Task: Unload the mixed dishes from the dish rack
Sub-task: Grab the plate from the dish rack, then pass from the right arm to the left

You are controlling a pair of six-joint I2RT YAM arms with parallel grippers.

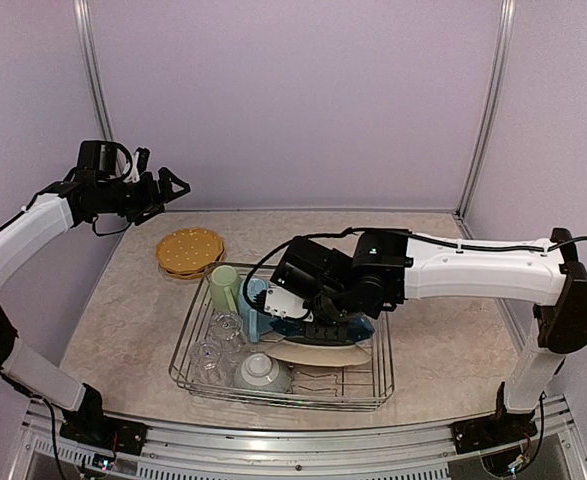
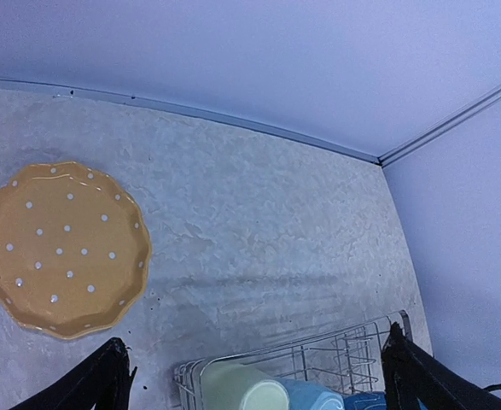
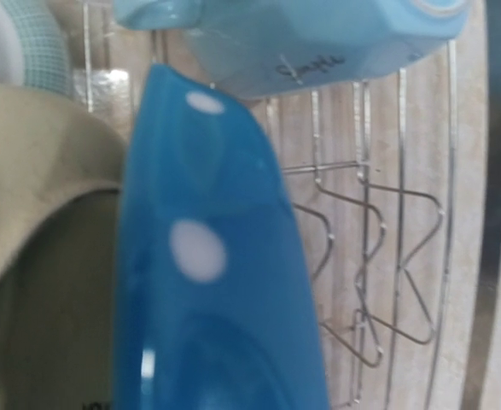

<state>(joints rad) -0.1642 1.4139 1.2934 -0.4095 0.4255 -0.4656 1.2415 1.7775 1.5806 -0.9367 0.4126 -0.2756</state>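
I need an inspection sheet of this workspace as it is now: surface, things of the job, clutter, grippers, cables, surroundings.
Surface: beige marbled table, no spill seen.
Job's things: dish rack holds pale green mug, light blue mug, clear glasses, bowl, cream plate, blue dotted plate; yellow dotted plate lies flat on the table beyond the rack's far left corner.
Clutter: nothing seen.
Grippers: left gripper open, raised, empty; right gripper down in the rack at the blue dotted plate, grip cannot be told.
Cables: black cable runs along the right arm and loops near the mugs.
Surroundings: lilac walls, metal posts.
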